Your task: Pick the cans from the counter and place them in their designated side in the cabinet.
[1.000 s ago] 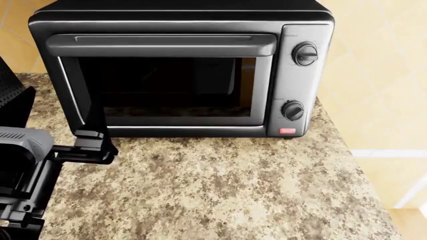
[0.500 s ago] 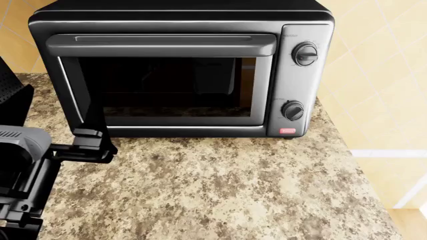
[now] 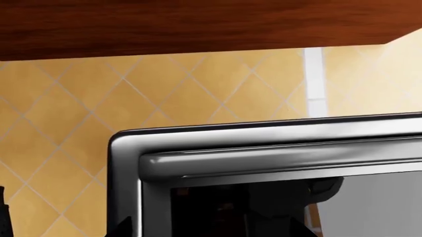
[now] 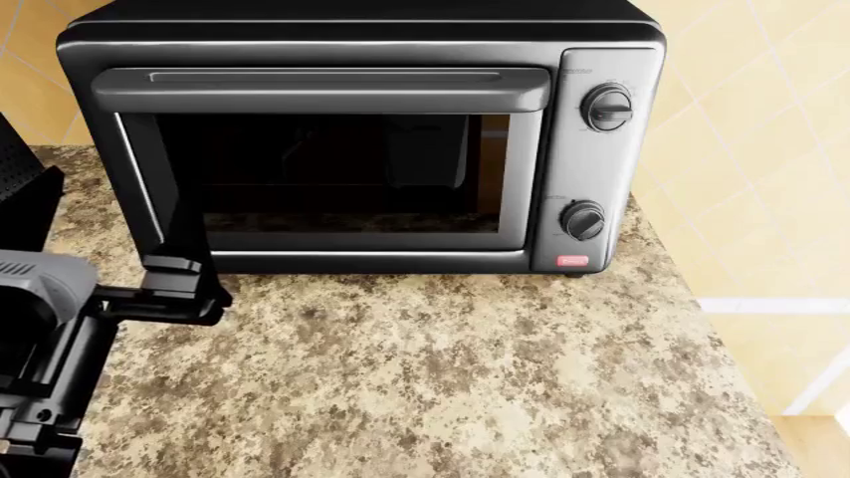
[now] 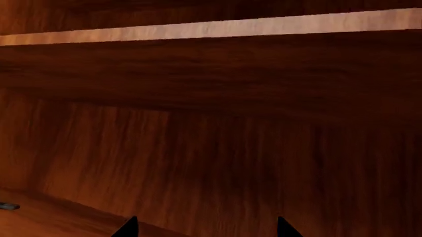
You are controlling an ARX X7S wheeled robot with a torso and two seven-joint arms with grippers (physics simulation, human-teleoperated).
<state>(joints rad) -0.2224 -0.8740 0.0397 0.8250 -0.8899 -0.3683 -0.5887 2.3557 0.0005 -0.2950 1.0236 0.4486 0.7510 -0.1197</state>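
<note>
No cans show in any view. The speckled counter [image 4: 439, 378] carries a black toaster oven [image 4: 358, 139]. My left gripper [image 4: 179, 291] hovers low at the oven's front left corner. In the left wrist view my left gripper [image 3: 214, 232] faces the oven's upper left corner, and its dark tips stand wide apart with nothing between them. The right gripper [image 5: 205, 229] is inside the wooden cabinet [image 5: 211, 148], open and empty, its two tips far apart above the shelf floor. The right arm is absent from the head view.
The cabinet's dark wooden underside [image 3: 197, 24] hangs over the oven against a yellow tiled wall [image 3: 66, 128]. A black perforated object [image 4: 20, 189] stands at the counter's left. The counter's edge [image 4: 724, 358] drops off on the right. A small grey sliver [image 5: 7, 206] lies on the shelf.
My left arm has drifted slightly to the left in the head view. The oven and counter have not moved.
</note>
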